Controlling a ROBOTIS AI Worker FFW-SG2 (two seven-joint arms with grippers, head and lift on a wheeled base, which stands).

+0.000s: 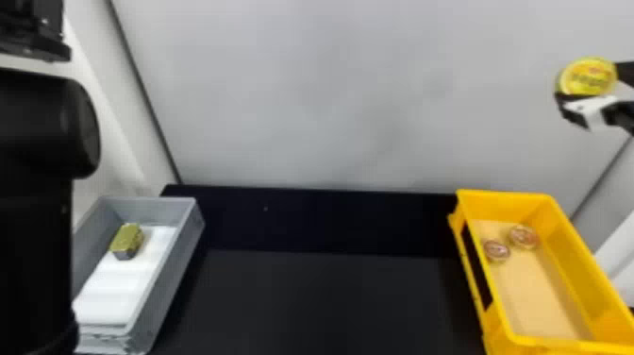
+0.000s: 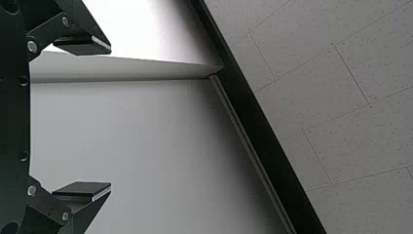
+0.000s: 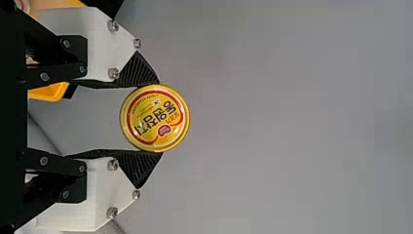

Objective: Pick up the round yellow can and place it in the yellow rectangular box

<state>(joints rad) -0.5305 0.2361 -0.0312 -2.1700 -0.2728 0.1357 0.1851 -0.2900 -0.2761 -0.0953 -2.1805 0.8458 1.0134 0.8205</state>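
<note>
In the head view my right gripper is at the far upper right, shut on the round yellow can, well above and behind the yellow rectangular box. The right wrist view has the can pinched by its sides between the fingertips of my right gripper, its printed lid facing the camera. Two small round cans lie in the far half of the box. My left arm stays parked at the left edge of the head view; its gripper stands open and holds nothing in the left wrist view.
A grey bin stands at the left with white sheets and a gold-topped block inside. The black table spans the space between bin and box. A pale grey wall rises behind it.
</note>
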